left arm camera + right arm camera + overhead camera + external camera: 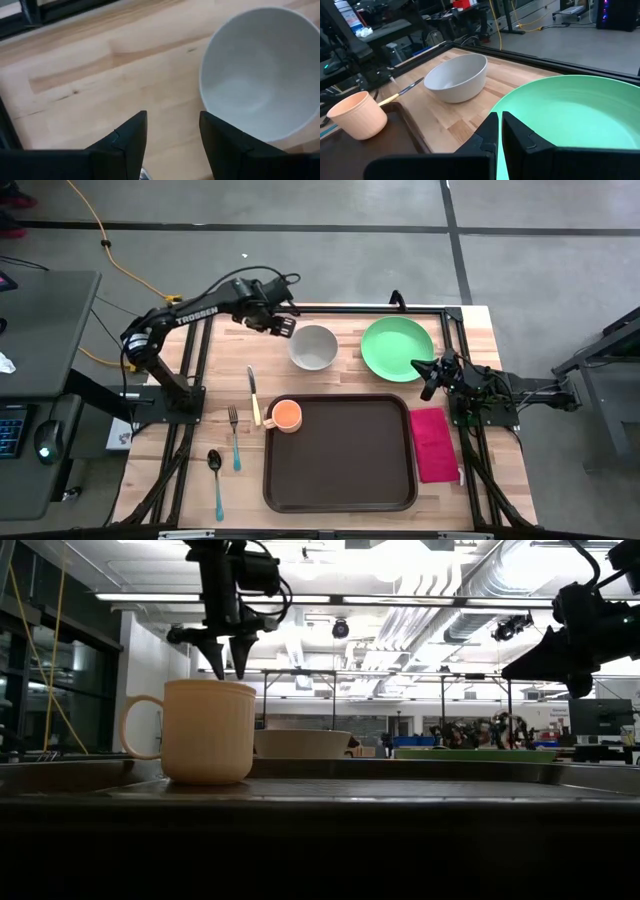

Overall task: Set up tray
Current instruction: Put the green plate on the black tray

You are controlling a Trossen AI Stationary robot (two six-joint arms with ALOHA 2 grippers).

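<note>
Tray (345,465) lies low-centre on the worktop (340,350), orange cup (286,415) in its upper-left corner. Left gripper (285,328) released, hovering beside white bowl (313,346). Right gripper (427,383) apparently clenched, empty, at green plate (396,348) edge.

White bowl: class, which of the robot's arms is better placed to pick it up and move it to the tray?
Left. The left gripper hangs open just beside the white bowl, while the right gripper sits by the green plate.
</note>
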